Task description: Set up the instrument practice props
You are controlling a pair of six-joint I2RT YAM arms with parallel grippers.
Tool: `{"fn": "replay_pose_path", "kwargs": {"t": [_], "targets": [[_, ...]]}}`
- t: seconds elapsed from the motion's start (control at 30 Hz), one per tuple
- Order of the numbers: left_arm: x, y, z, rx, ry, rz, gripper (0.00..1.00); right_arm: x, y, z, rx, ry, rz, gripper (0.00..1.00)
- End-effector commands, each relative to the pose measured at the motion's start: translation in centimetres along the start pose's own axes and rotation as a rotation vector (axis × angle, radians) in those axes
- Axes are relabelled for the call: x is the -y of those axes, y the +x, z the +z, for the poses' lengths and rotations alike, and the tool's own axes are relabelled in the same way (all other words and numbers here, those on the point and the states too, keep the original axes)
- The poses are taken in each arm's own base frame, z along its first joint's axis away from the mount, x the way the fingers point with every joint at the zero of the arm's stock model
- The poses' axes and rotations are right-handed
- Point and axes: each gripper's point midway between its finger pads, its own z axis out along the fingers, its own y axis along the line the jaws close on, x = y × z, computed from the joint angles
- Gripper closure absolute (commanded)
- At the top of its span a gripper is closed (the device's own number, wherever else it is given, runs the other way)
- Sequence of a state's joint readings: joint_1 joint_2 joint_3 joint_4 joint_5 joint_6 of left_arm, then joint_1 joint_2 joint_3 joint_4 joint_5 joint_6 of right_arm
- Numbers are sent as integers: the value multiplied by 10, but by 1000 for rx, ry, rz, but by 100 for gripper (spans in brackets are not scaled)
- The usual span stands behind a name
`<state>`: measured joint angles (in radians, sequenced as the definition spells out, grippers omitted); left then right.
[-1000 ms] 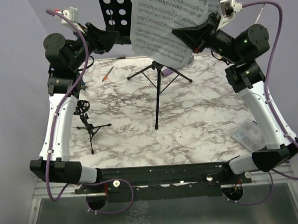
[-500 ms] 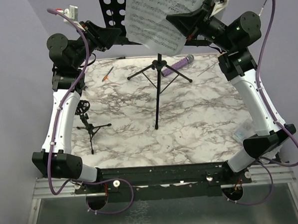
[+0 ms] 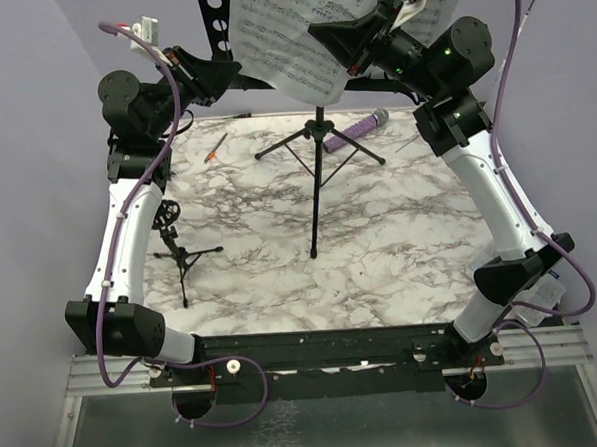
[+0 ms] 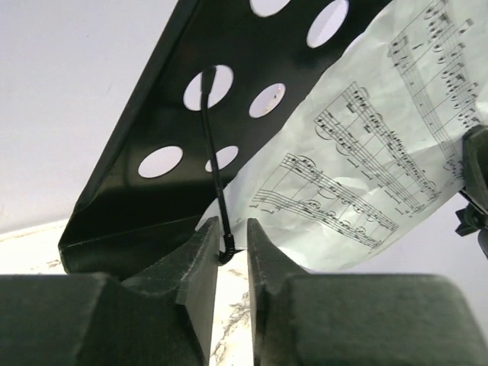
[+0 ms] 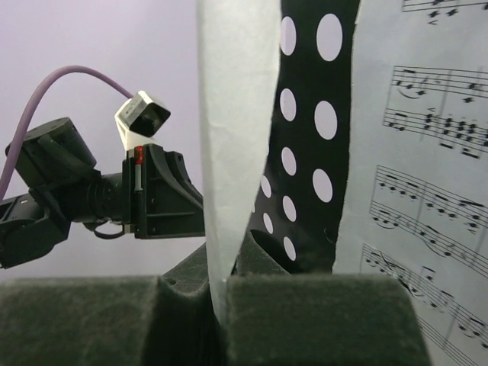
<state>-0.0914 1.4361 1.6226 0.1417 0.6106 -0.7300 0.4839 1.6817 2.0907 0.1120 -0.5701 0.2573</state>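
The tall black music stand [image 3: 318, 152] stands mid-table on its tripod, with its perforated desk [image 3: 218, 17] at the top edge. My right gripper [image 3: 334, 36] is shut on a white sheet-music page [image 3: 289, 34] held against the desk front; in the right wrist view [image 5: 225, 286] the page's edge [image 5: 232, 114] runs between the jaws. My left gripper [image 3: 232, 72] is at the desk's lower lip, its nearly closed jaws [image 4: 232, 229] around the thin wire page holder [image 4: 216, 168]. The purple microphone [image 3: 359, 128] lies behind the tripod. The small mic stand [image 3: 174, 245] stands at the left.
An orange-tipped pen-like thing [image 3: 217, 146] lies at the back left. A clear plastic box [image 3: 544, 293] shows partly behind the right arm's base at the right edge. Another printed page [image 5: 427, 152] lies on the desk's right side. Purple cables loop off both arms.
My right arm has swung left and up with the sheet, bringing it in front of the stand's desk and uncovering the purple microphone. The left gripper stays at the desk's lip.
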Motion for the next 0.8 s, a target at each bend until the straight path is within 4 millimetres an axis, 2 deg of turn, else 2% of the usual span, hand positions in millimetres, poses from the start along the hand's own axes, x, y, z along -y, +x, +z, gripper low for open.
{"fn": "replay_pose_path", "kwargs": {"t": [0.0,0.2,0.3,0.33,0.53,0.77], "targets": [[1,-5,-7,32,-14,18,81,11,1,8,11,74,-42,100],[-1,1,-9,24,-7,12,93,19,7,16,9,119,-49,100],[0,0,-9,29,1,16,96,24,8,17,9,154,-56,100],[1,0,-9,29,5,18,95,26,8,16,10,169,-59,100],[7,-9,-11,54,18,35,74,34,1,14,33,219,-79,100],[12,-22,-11,92,17,53,74,34,2,20,31,210,-82,100]]}}
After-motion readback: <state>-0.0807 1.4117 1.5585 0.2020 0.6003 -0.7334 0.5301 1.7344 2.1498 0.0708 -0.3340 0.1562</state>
